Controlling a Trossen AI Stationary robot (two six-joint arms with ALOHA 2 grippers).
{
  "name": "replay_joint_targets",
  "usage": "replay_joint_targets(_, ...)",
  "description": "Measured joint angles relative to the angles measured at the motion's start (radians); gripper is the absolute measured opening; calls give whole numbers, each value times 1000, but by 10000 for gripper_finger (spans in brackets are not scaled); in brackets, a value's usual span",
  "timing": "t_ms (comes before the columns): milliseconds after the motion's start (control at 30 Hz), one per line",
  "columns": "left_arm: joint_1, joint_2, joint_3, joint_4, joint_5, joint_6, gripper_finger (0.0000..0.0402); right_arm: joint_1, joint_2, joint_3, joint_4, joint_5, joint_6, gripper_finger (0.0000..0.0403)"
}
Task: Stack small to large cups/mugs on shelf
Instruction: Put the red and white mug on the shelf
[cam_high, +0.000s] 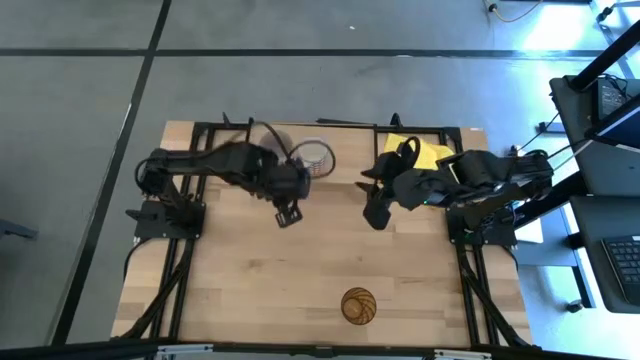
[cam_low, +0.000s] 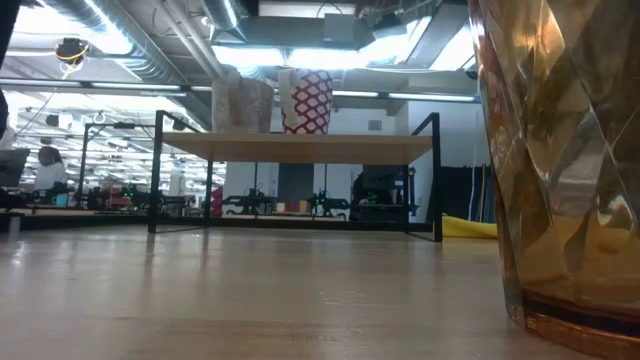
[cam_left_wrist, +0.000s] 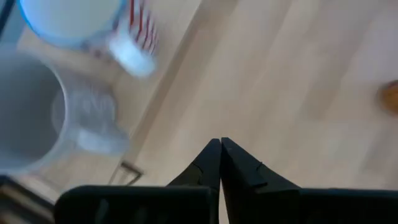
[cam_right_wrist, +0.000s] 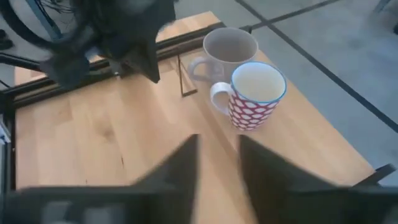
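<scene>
While its two dark fingers press tip to tip with nothing between them, the left gripper (cam_high: 288, 214) hangs over bare tabletop just in front of the shelf (cam_low: 300, 147), as the left wrist view shows at (cam_left_wrist: 220, 149). Beside it on the shelf stand the two handled mugs, touching or nearly so: the grey mug (cam_right_wrist: 230, 48) toward the left end, and the white mug (cam_right_wrist: 256, 93), patterned in red, right next to it. From table height both show on top of the board, grey mug (cam_low: 243, 103) left of the white mug (cam_low: 307, 101). The right gripper (cam_high: 376, 214) hovers over the table (cam_high: 260, 280) across from the left one, its fingers parted by a narrow gap and holding nothing, pointed toward the mugs. Well apart from the shelf, near the table's front edge, the amber tumbler (cam_high: 359, 305) stands upright alone; it fills the low view's right side (cam_low: 560, 160). A yellow object (cam_high: 425, 152) lies behind the right arm.
</scene>
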Motion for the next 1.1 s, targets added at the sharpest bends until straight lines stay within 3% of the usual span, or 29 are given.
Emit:
replay_joint_targets(67, -10, -24, -103, 36, -28, -24, 1, 4, 2, 0, -1, 8, -8, 58)
replay_joint_targets(133, -10, -72, -215, 121, -44, -43, 1, 10, -2, 0, -1, 33, -18, 18)
replay_joint_targets(333, -14, -268, -566, 594, -176, -54, 0, 10, -45, 0, -19, 57, 29, 5)
replay_joint_targets(500, -24, -361, -789, 713, -212, -173, 0, 10, -59, 0, -42, 57, 55, 4)
replay_joint_targets(667, -85, -375, -853, 718, -364, -287, 0, 9, -62, 0, -58, 64, 59, 5)
replay_joint_targets(900, -115, -368, -852, 778, -699, -352, 0, 1, -62, 0, -56, 81, 59, 4)
replay_joint_targets(1100, -115, -367, -852, 778, -750, -329, 0, 0, -62, 0, -56, 82, 55, 3)
